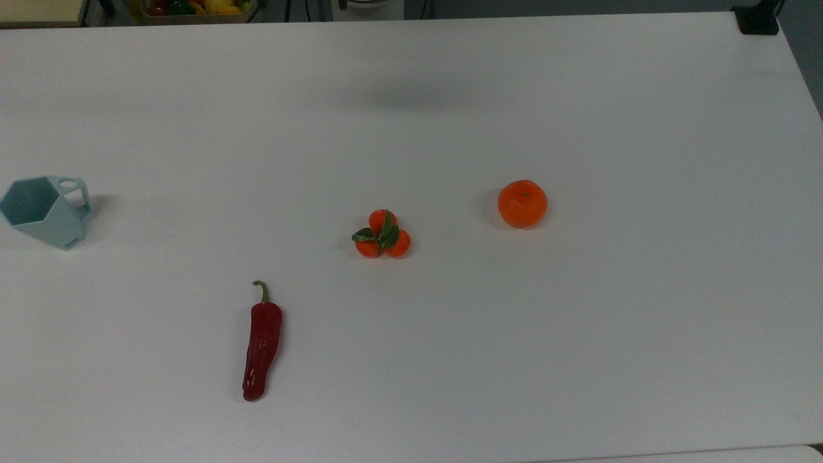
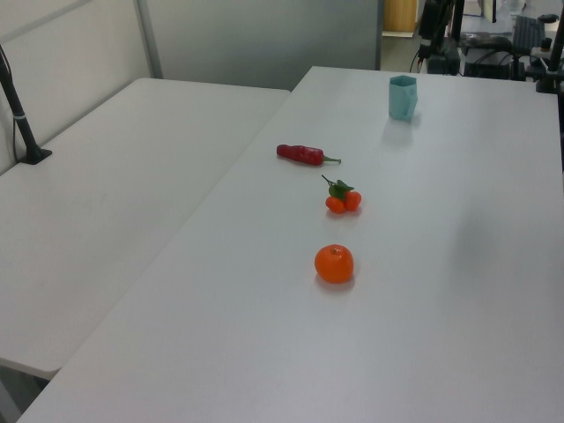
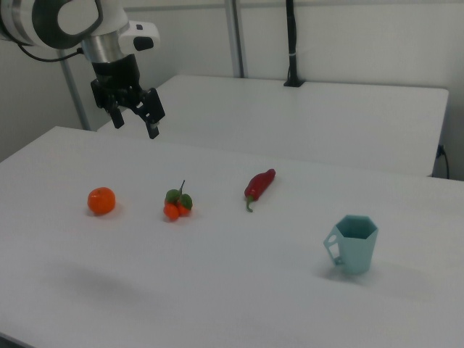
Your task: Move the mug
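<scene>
The pale blue-green faceted mug (image 1: 45, 209) stands upright near the top view's left edge, handle toward the table's middle. It stands at the far end of the table in the left view (image 2: 403, 97) and at the near right in the right view (image 3: 355, 244). My gripper (image 3: 136, 127) hangs high above the table at the right view's upper left, open with nothing between its fingers. It is far from the mug, above and behind the orange (image 3: 101, 201).
On the white table (image 1: 578, 334) lie an orange (image 1: 522, 203), a small leafy cluster of tangerines (image 1: 382, 235) and a red chili pepper (image 1: 262, 344). A second table (image 2: 106, 176) adjoins, with a black clamped pole (image 3: 291, 43). A basket of vegetables (image 1: 193, 8) sits beyond the far edge.
</scene>
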